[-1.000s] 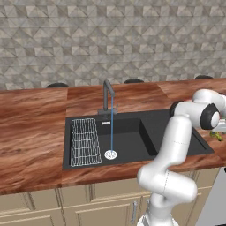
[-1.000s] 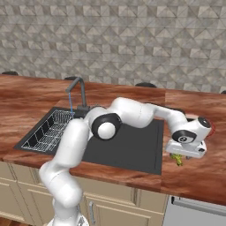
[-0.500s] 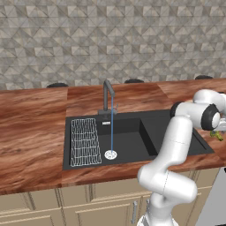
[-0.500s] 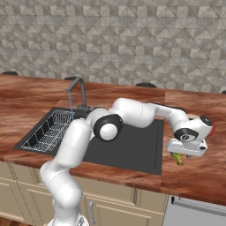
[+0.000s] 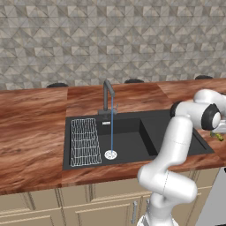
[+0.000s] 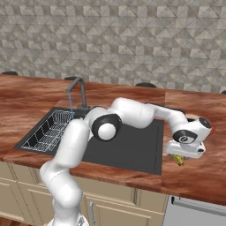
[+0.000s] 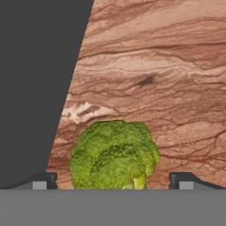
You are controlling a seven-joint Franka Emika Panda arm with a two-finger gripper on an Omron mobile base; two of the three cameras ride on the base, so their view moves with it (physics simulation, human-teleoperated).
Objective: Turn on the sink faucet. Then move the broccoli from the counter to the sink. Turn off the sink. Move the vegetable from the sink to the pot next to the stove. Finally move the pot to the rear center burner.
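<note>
The broccoli (image 7: 114,154) lies on the wooden counter just right of the black sink (image 5: 167,132), and also shows as green bits under the hand in the base views (image 6: 178,160) (image 5: 217,136). My gripper (image 7: 114,182) hangs low over it, open, one fingertip (image 7: 44,179) on either side and apart from the florets. From the right base view the gripper (image 6: 178,155) sits right above the vegetable. The faucet (image 5: 107,95) (image 6: 78,90) is running, a thin blue stream (image 5: 111,128) falling to the drain.
A wire drying rack (image 5: 84,141) (image 6: 46,130) fills the sink's left part. The sink's right rim (image 7: 66,88) runs close beside the broccoli. Wooden counter (image 5: 31,128) stretches to the left, and a tiled wall stands behind.
The hand has sunk very slightly toward the broccoli. The water keeps running and nothing else has shifted.
</note>
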